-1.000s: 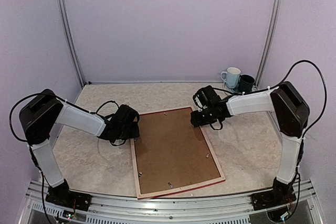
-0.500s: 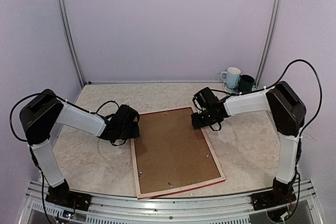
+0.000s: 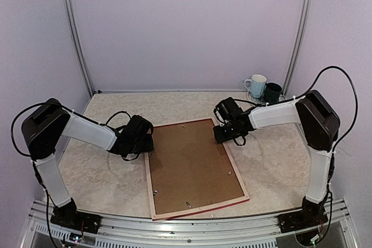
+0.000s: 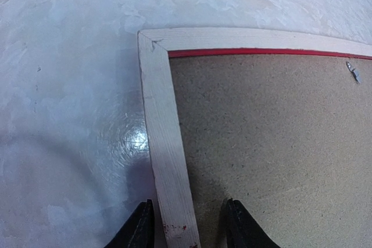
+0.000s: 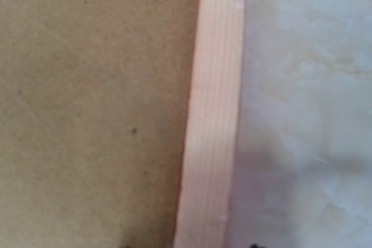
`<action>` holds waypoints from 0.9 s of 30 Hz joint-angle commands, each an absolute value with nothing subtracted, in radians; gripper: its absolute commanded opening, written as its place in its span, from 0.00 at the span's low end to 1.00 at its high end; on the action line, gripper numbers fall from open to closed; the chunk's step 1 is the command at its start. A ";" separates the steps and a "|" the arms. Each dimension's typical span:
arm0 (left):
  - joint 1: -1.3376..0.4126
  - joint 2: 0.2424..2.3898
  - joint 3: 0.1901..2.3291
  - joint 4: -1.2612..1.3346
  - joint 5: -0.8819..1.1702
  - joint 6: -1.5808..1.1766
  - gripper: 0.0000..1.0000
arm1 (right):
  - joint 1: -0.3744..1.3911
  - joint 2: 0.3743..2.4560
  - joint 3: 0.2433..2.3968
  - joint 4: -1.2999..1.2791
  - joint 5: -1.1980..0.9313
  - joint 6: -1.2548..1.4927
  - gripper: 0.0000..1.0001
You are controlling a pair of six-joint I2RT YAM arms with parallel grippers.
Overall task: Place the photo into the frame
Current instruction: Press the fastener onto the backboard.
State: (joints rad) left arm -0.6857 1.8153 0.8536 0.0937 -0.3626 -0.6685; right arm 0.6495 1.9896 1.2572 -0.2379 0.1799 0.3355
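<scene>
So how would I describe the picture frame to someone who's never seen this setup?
On the marbled table, the frame lies flat in the middle: a large thin rectangle of pale wood, back up, with a brown backing board filling it. Unlike the white mug and dark mug in the far right corner, it is flat and shows a red edge.

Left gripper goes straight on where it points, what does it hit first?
Likely the frame's pale wood side rail, which lies between the left gripper's fingers; one finger heads for the table, the other for the brown backing board. Height above it is unclear.
</scene>
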 commanded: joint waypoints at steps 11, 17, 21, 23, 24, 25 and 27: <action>-0.659 1.844 0.846 0.023 -0.364 -0.634 0.42 | 0.641 2.005 1.247 -0.345 0.126 0.196 0.40; -0.655 1.836 0.849 0.018 -0.364 -0.626 0.42 | 0.630 2.004 1.255 -0.368 0.040 0.172 0.46; -0.654 1.835 0.856 0.016 -0.362 -0.621 0.42 | 0.615 1.991 1.267 -0.381 0.002 0.158 0.46; -0.653 1.836 0.862 0.011 -0.361 -0.618 0.42 | 0.606 1.989 1.275 -0.390 -0.018 0.149 0.45; -0.653 1.836 0.864 0.010 -0.360 -0.618 0.42 | 0.600 1.989 1.281 -0.399 -0.024 0.144 0.45; -0.653 1.836 0.866 0.008 -0.360 -0.617 0.42 | 0.596 1.991 1.286 -0.407 -0.024 0.138 0.44; -0.653 1.835 0.869 0.005 -0.361 -0.615 0.41 | 0.592 1.992 1.290 -0.422 -0.028 0.128 0.43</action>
